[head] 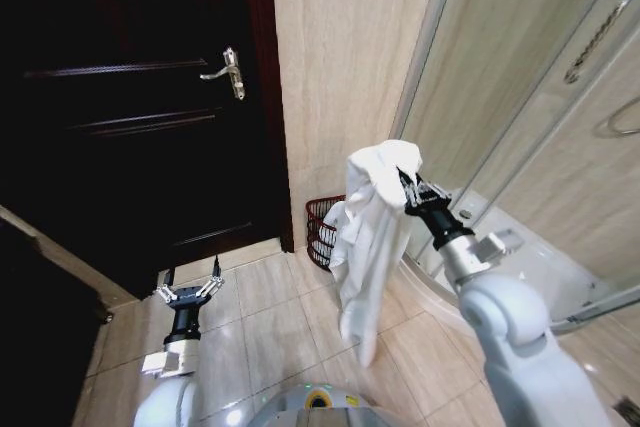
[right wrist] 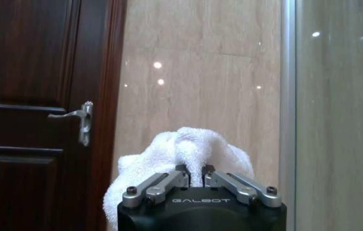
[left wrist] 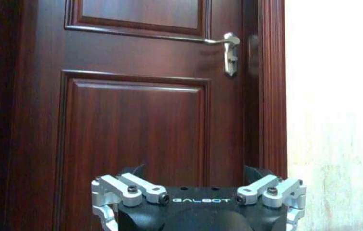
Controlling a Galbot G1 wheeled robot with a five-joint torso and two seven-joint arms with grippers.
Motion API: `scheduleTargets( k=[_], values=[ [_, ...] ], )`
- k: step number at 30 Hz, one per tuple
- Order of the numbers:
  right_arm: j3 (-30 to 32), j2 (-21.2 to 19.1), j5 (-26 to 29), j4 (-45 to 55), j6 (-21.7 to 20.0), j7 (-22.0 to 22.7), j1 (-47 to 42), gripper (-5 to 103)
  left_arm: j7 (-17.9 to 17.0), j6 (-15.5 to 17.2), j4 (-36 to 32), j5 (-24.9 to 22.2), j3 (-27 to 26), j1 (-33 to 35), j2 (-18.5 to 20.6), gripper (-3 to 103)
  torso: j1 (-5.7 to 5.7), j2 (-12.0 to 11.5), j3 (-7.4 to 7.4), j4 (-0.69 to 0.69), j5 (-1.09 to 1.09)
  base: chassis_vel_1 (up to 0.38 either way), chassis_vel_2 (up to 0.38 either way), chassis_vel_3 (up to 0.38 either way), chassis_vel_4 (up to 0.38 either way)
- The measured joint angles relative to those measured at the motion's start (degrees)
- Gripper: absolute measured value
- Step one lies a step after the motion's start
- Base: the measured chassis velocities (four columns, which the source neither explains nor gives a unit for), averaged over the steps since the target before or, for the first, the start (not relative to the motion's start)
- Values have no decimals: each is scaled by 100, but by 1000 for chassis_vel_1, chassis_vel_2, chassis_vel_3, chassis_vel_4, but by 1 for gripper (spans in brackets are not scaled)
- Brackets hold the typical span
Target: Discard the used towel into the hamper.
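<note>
With the towel (head: 372, 237) pinched high at its bunched top, right hand (head: 411, 190) clamped on it, the cloth hangs clear of the floor, just in front of the hamper (head: 322, 229) by the wall. Left hand (head: 188, 293) idle, low, fingers apart, facing the door (head: 140, 97).

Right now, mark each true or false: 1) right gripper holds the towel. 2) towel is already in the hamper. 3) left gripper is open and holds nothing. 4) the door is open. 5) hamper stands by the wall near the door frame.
1) True: the right gripper is shut on the white towel, which hangs down from it.
2) False: the towel hangs in the air in front of the hamper, not inside it.
3) True: the left gripper is open, low near the floor.
4) False: the dark door is closed.
5) True.
</note>
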Motion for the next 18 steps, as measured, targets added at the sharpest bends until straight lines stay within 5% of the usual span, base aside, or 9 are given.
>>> scheduleTargets(
  k=[18],
  values=[
    [-665, -880, 1209, -1597, -433, 238, 3169, 8, -10, -96, 51, 379, -62, 131, -202, 100, 206, 448, 246, 0, 1, 0, 0, 0, 0]
  ],
)
